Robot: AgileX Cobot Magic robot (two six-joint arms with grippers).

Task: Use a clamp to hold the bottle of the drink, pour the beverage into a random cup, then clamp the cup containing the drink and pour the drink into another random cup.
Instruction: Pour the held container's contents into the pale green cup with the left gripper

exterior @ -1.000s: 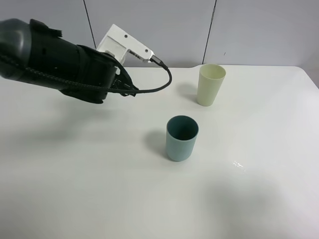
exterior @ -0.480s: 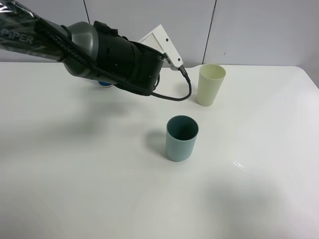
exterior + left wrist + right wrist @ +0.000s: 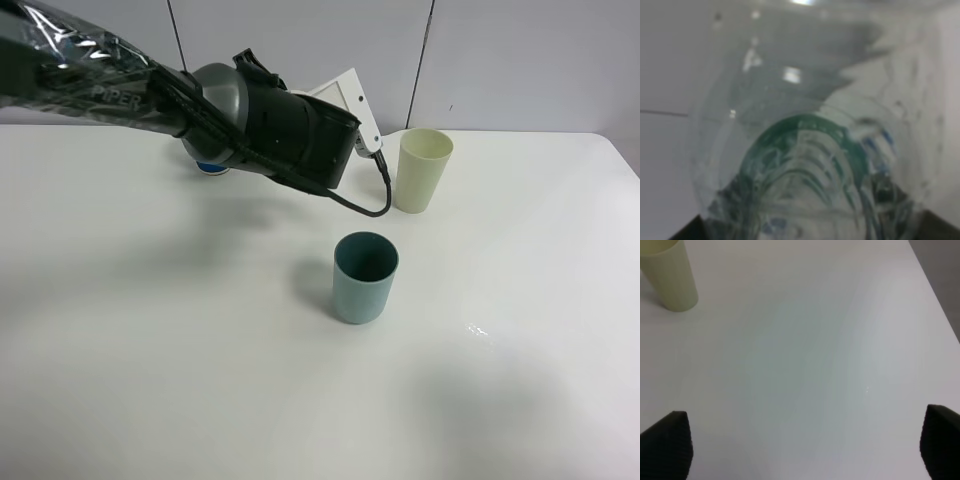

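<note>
Bottle is squeezed between the fingers of the left clamp and fills the wrist cam. It's a tight hold, prob. so it can't slip when tipped. From the high cam the left arm hides it. Tall yellow-green cup stands just past those fingers, close enough to pour into soon. Teal cup is off to their side, well apart. Right clamp has fingers wide apart w/ nothing between, prob. waiting for its cup turn.
</note>
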